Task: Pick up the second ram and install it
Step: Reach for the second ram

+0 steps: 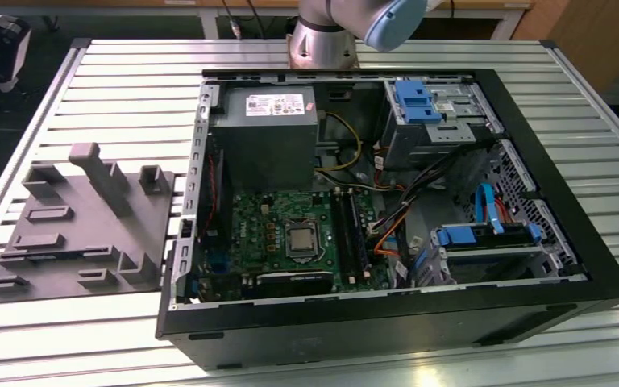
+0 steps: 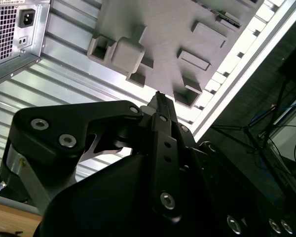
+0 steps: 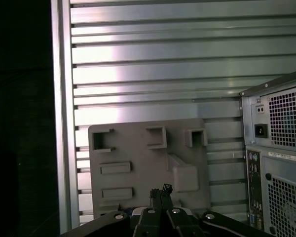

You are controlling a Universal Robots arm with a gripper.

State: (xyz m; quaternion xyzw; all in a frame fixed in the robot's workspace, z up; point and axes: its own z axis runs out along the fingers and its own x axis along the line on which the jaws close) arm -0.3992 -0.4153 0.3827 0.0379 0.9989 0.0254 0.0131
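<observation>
My gripper (image 3: 160,191) hangs high over the grey holder tray (image 3: 138,148), its two thin fingers pressed together with nothing between them. The second wrist view has the same shut fingertips (image 2: 158,97) pointing at the tray (image 2: 172,24). In the exterior view the tray (image 1: 84,234) lies at the left of the open computer case (image 1: 396,210). Its blocks and pockets carry a thin dark stick. On the green motherboard (image 1: 277,218) run long dark memory slots (image 1: 350,230).
The arm's base (image 1: 326,36) stands behind the case on the slatted metal table (image 1: 126,89). The case's rear panel with sockets and grilles (image 3: 278,148) stands close beside the tray. Beyond the table's edge (image 2: 237,84) there are floor and cables.
</observation>
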